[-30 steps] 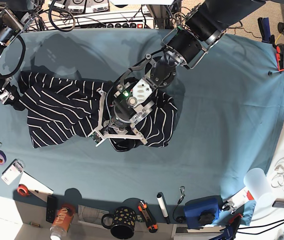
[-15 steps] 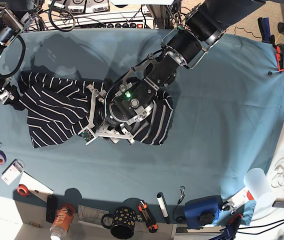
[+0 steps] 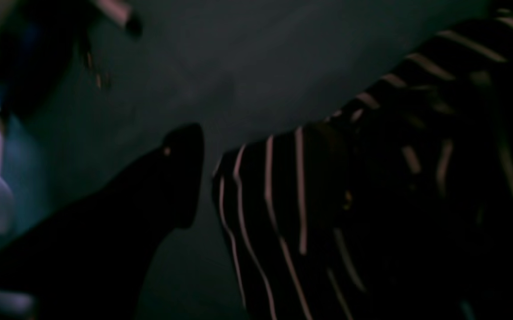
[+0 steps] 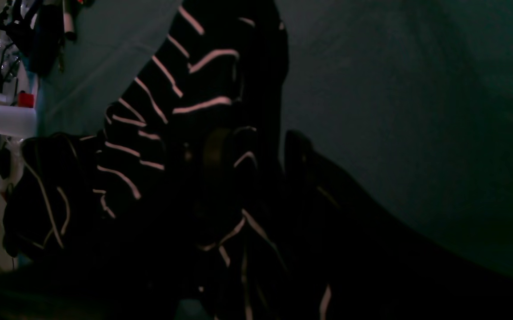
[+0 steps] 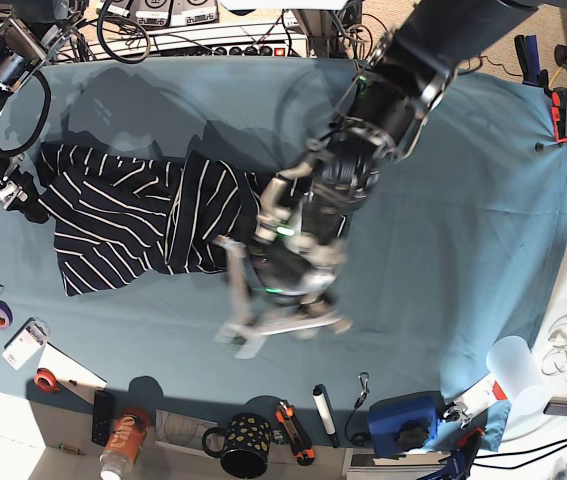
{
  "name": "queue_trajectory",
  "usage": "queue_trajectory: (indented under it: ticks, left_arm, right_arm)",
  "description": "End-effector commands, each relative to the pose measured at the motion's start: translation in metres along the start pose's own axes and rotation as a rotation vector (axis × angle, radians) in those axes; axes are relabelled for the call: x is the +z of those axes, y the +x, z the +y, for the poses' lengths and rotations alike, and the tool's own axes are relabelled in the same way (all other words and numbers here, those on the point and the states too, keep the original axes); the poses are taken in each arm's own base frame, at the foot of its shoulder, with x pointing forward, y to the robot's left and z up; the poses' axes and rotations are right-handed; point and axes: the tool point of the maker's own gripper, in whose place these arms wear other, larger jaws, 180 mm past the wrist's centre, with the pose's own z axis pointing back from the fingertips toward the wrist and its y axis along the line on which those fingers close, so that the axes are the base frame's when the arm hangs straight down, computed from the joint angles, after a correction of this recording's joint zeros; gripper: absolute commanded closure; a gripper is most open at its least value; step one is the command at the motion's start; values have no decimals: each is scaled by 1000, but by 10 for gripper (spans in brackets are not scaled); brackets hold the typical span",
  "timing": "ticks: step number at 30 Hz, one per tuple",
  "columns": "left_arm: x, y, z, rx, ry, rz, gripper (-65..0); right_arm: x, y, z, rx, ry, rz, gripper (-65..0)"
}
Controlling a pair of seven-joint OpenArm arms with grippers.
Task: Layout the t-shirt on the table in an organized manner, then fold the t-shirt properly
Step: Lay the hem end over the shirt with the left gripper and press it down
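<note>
Still, we note the t-shirt [image 5: 133, 225] lying bunched at the table's [image 5: 443, 200] left side, right gripper [image 5: 8, 195] part open above its edge, left gripper [image 5: 278, 325] spread and empty, so a careless pull risks dragging it into worse folds.

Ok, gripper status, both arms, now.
Left gripper: open, holding nothing, beside the t-shirt.
Right gripper: part open, holding nothing, above the t-shirt's edge, at the table side.
</note>
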Motion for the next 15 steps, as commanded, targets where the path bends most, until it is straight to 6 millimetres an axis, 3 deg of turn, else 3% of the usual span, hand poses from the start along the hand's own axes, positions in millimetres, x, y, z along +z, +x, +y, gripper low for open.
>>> queue_trajectory:
  ticks: [1, 5, 9, 12, 15]
  left_arm:
    - [5, 9, -7, 15, -29, -26, -358]
    - [-1, -22, -19, 42, -85, 38, -358]
    - [-1, -40, -44, 44, -181, 67, -358]
    - [-1, -43, -48, 38, -187, 71, -358]
    - [2, -33, -42, 36, -169, 46, -358]
  right_arm:
    - [9, 27, 4, 38, 5, -68, -197]
    - [9, 28, 4, 38, 5, -72, -197]
    - [9, 28, 4, 38, 5, -72, -197]
    - [9, 28, 4, 38, 5, -72, -197]
    - [9, 28, 4, 38, 5, -72, -197]
